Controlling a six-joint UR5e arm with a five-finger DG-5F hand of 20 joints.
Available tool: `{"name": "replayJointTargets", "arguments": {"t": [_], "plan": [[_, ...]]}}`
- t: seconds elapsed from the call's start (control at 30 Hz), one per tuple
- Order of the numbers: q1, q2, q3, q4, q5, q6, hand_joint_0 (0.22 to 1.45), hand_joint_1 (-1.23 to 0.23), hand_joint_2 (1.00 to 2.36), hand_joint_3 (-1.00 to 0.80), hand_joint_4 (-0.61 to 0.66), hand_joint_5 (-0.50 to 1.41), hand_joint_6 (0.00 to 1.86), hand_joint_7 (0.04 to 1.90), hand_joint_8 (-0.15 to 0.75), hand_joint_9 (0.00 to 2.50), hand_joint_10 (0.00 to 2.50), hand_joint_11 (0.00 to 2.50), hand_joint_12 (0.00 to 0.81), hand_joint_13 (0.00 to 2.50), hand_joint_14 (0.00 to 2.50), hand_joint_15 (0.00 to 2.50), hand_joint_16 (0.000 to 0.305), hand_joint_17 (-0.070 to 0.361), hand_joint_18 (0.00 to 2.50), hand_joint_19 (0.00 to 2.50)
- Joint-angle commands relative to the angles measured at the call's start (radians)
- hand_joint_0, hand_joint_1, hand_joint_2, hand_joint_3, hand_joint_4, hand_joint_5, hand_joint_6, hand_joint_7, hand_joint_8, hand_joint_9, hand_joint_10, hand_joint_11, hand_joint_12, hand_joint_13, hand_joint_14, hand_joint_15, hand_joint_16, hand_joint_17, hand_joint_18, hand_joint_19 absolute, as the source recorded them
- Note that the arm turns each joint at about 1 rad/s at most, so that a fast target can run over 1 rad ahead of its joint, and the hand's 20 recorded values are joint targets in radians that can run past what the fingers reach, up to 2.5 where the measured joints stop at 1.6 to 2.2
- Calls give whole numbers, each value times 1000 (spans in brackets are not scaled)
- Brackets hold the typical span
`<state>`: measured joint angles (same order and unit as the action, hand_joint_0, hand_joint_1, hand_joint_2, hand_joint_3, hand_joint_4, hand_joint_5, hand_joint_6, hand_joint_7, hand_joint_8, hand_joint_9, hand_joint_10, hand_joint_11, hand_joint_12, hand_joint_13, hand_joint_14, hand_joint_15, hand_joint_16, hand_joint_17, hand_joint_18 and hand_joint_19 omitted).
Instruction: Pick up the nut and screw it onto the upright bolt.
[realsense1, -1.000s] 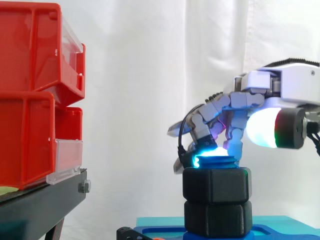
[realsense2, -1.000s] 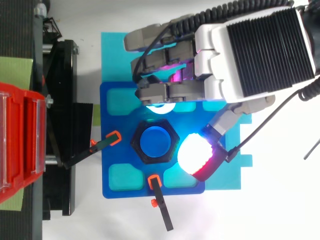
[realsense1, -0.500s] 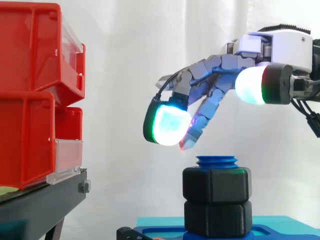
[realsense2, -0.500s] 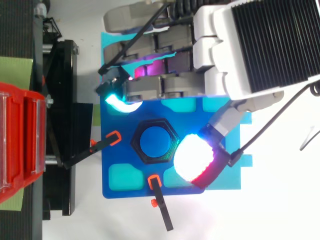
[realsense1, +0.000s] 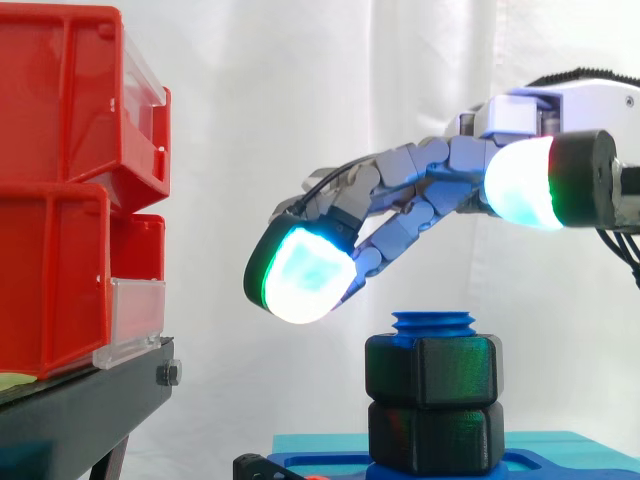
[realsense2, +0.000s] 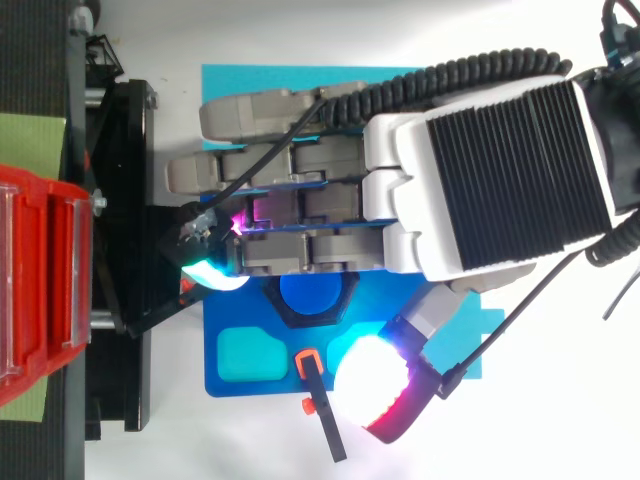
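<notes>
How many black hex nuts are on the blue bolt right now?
2, stacked: the upper nut sits near the top of the bolt, the lower nut directly under it, touching. The open hand above holds none.

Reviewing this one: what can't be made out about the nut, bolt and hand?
- Top view: the hand covers part of the upper nut and the bolt.
- Side view: upper nut and lower nut hide the bolt's thread; tightness cannot be told.
- Side view: the lower edge cuts off the blue base.
</notes>
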<state>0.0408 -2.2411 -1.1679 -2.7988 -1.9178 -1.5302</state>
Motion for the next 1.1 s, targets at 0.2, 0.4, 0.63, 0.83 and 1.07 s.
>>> {"name": "replayJointTargets", "arguments": {"t": [0.2,0.4,0.63,0.83,1.07], "plan": [[5,0,-16,-11,20,4,483,-16,1000,-500,206,-77,503,747,202,513,0,0,319,127,0,0,37,82,0,0],[4,0,-39,-1,34,4,489,-17,1000,-500,231,-51,504,913,207,527,0,0,317,143,0,0,36,80,0,0],[4,0,-39,-1,34,5,497,-32,1000,-500,178,-21,505,1120,222,563,0,0,310,179,0,0,34,77,0,0],[1,1,-39,-1,33,5,505,-53,1000,-500,150,-4,505,1207,233,620,0,0,300,223,0,0,32,71,0,0],[-2,1,-39,1,29,5,513,-81,1000,-500,149,14,504,1289,241,698,0,0,289,305,0,0,29,64,0,0]]}}
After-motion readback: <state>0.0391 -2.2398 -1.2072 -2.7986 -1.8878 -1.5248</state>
